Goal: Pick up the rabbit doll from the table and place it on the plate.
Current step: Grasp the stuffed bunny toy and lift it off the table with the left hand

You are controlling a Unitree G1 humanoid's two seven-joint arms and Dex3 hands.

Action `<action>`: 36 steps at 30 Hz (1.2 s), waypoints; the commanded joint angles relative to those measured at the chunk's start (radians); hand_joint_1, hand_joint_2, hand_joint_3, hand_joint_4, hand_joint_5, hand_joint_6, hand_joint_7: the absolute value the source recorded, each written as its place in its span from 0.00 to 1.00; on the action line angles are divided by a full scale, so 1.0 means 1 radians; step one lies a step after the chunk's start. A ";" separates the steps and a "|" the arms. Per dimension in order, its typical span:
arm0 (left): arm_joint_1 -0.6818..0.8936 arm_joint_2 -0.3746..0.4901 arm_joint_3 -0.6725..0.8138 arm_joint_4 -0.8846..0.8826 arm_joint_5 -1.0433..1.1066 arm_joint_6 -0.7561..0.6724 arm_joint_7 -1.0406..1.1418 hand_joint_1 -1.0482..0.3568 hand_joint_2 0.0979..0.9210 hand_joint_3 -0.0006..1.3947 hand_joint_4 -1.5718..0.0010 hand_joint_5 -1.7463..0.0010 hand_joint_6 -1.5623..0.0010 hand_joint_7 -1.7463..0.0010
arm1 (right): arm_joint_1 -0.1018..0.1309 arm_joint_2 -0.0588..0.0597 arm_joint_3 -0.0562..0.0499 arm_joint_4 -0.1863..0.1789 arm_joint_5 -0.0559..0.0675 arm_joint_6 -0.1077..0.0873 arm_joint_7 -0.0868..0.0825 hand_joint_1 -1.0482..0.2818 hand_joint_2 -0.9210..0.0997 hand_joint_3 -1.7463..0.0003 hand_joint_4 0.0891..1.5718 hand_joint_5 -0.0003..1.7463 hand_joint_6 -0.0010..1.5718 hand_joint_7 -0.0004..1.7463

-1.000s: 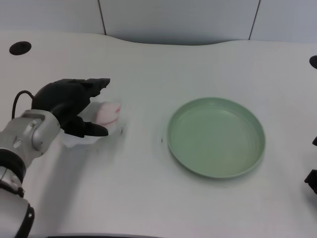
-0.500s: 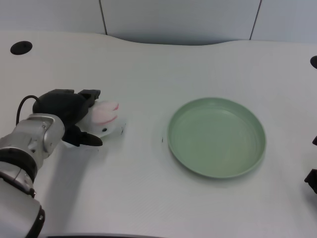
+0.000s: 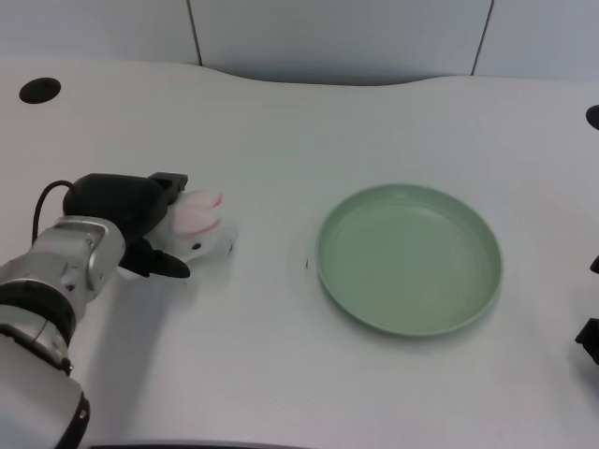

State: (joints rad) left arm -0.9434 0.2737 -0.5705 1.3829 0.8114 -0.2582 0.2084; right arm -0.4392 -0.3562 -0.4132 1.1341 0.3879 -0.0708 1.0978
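Note:
The rabbit doll [image 3: 199, 224] is white with pink ears and lies on the table at the left, ears pointing right. My left hand [image 3: 126, 213] is closing around its rear part, fingers curled over the top and the thumb underneath near the table. Only the doll's head and ears show; its body is hidden in the hand. The green plate [image 3: 409, 327] stands to the right of the doll, about a hand's width away, with nothing in it.
A black round hole [image 3: 38, 90] sits in the table at the far left, and another hole [image 3: 592, 116] at the right edge. My right hand [image 3: 590, 339] just shows at the right border. A grey wall runs behind the table.
My left hand has begun to close around the doll, and has drawn slightly left and toward me. The plate has not moved.

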 commanded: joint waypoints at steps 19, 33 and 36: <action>-0.013 -0.088 -0.034 0.023 0.036 0.063 0.194 0.28 1.00 0.04 0.58 0.00 0.60 0.21 | 0.010 0.001 0.003 -0.005 0.007 -0.023 0.017 0.42 0.00 0.89 0.78 1.00 0.58 1.00; -0.074 -0.057 -0.007 0.016 0.011 0.016 0.206 0.30 1.00 0.12 0.55 0.03 0.58 0.20 | 0.014 -0.002 0.012 -0.013 -0.007 -0.035 0.005 0.43 0.00 0.87 0.80 1.00 0.62 1.00; -0.089 -0.048 -0.009 0.016 0.018 0.005 0.220 0.31 1.00 0.13 0.54 0.02 0.55 0.19 | 0.016 -0.003 0.015 -0.017 -0.012 -0.036 -0.006 0.43 0.00 0.86 0.79 1.00 0.62 1.00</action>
State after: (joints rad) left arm -1.0023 0.2047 -0.5826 1.3981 0.8258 -0.2512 0.4074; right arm -0.4317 -0.3477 -0.4023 1.1274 0.3757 -0.0978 1.0990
